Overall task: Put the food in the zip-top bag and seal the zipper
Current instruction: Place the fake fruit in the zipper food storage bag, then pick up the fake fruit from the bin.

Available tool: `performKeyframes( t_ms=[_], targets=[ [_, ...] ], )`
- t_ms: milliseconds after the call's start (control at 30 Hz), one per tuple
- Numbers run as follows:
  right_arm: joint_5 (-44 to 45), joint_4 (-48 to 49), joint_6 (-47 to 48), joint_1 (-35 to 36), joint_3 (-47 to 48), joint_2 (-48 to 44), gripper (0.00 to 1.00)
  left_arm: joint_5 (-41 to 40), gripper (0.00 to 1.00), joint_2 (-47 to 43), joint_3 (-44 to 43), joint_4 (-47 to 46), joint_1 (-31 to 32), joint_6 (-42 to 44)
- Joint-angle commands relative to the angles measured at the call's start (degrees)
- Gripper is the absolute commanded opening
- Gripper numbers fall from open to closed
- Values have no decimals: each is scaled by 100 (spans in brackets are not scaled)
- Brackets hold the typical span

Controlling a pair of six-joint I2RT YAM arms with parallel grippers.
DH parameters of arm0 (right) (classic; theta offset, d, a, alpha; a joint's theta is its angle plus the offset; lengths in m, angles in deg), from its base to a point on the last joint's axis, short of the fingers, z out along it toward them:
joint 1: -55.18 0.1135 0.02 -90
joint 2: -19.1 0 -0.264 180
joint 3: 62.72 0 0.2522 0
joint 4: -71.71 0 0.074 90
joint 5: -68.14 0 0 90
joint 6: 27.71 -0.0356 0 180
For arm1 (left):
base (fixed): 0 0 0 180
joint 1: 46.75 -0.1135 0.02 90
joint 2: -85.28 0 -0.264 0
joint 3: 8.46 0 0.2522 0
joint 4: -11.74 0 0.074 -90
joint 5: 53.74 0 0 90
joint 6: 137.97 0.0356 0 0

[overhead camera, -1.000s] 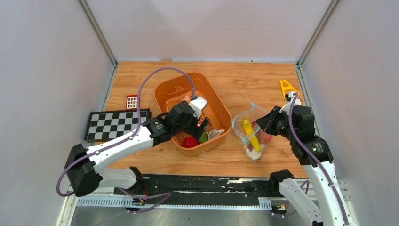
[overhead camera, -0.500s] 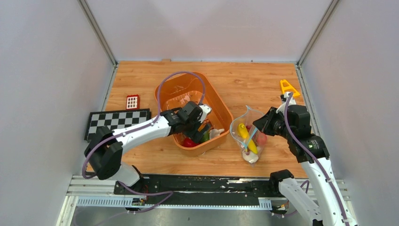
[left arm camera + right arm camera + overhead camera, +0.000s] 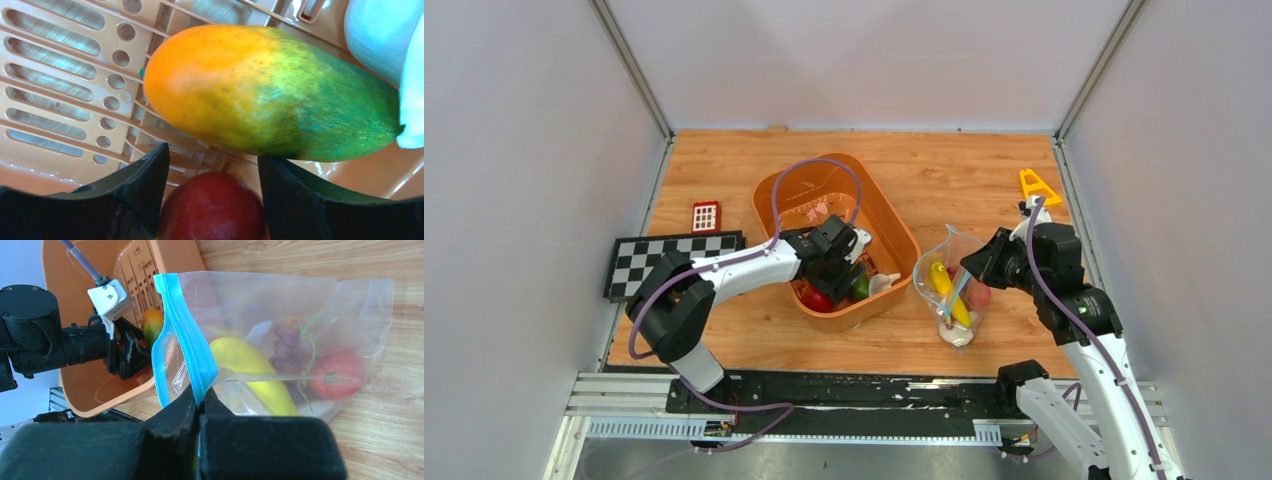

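In the orange basket my left gripper reaches down, its two black fingers closing around a red round fruit. Just beyond it lie an orange-green mango and a white garlic-like piece. My right gripper is shut on the teal zipper of the clear zip-top bag, holding its mouth open toward the basket. Inside the bag are a yellow banana, purple grapes and a red fruit.
A black-and-white checkerboard lies at the left, with a small red grid-patterned block behind it. A yellow triangular piece stands at the back right by the wall. The basket's smooth walls surround my left fingers.
My left arm has dropped lower into the basket's near end and its fingers are narrowing around the red fruit. The right gripper and bag shifted slightly, then held still.
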Motion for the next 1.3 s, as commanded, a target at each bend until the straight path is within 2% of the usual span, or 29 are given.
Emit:
performKeyframes(
  t_ms=[0,133,333,567,900,1100,1267],
  targets=[
    [-75,340,2,-14,-24,-11,0,205,64,4,-31,-314,-31,-94],
    [-65,348,13,-14,-22,-11,0,52,49,-277,-71,-370,-27,-82],
    [-65,349,8,-14,-42,-19,0,-586,37,-1028,-63,-545,-36,-230],
    [-81,375,-19,-14,-39,-18,0,-882,35,-1884,89,-895,-92,-431],
    [-153,401,-67,-20,-48,-43,0,-714,35,-2229,128,-1091,-148,-675],
    [-202,442,-116,-14,-58,-47,0,-48,35,-2441,-114,-1422,-159,-920],
    [-358,564,-184,-14,-103,-12,0,1071,35,-2541,-334,-2284,-159,-1378]
  ],
)
